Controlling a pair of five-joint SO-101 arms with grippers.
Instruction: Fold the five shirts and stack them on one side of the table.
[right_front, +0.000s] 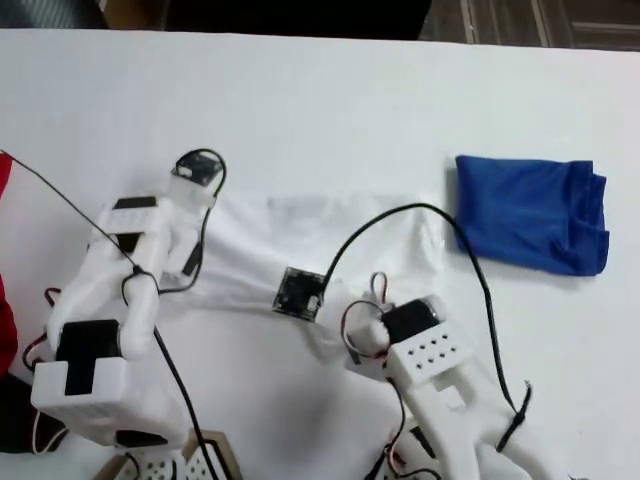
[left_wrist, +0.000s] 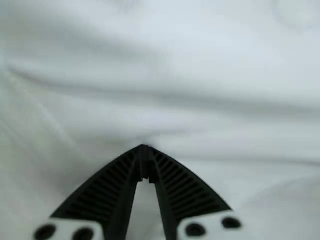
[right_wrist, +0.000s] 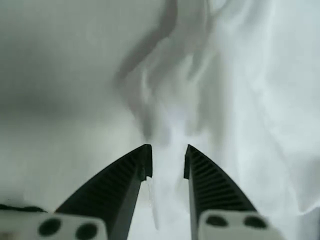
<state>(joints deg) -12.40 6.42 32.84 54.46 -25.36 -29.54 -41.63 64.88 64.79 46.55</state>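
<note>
A white shirt (right_front: 330, 235) lies crumpled across the middle of the white table (right_front: 320, 100). To its right sits a folded blue shirt (right_front: 530, 213). My left gripper (left_wrist: 145, 150) is at the white shirt's left end, its tips pressed together on a fold of the white shirt (left_wrist: 160, 100). My right gripper (right_wrist: 167, 160) is down at the shirt's near edge. It stands slightly open, with bunched white shirt (right_wrist: 170, 110) just ahead of its tips and cloth under the gap. In the high view the wrist cameras and arms cover both grippers.
Red cloth (right_front: 5, 330) shows at the table's left edge. A black cable (right_front: 470, 260) from the right arm loops over the white shirt and past the blue shirt's near corner. The far strip of the table is bare.
</note>
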